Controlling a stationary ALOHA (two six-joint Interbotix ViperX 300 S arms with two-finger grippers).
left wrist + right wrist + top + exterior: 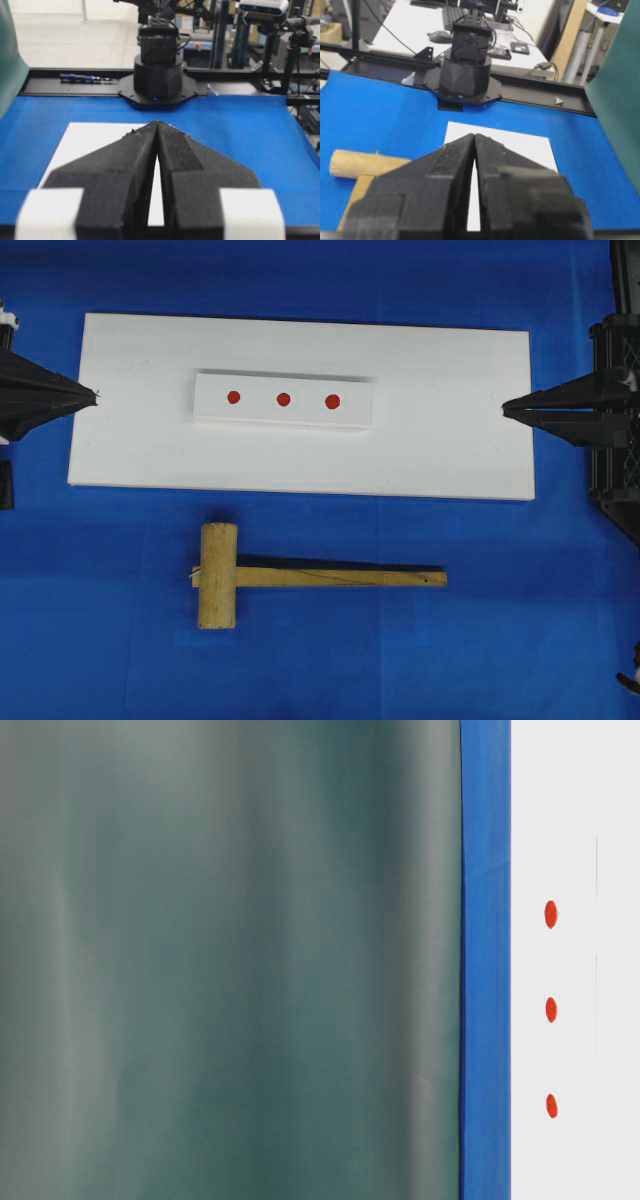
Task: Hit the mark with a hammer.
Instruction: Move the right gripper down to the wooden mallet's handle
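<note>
Left end effector (92, 395) and right end effector (508, 410) closed, level, seemingly above board edges (300, 455).

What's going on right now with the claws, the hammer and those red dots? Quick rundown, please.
Left claw shut, empty. Right claw shut, empty. Hammer flat on blue cloth, untouched, below the white board. Three red dots clear, nothing in the way.

Blue table (320, 660) bears white board (450, 440) and hammer (300, 576).
</note>
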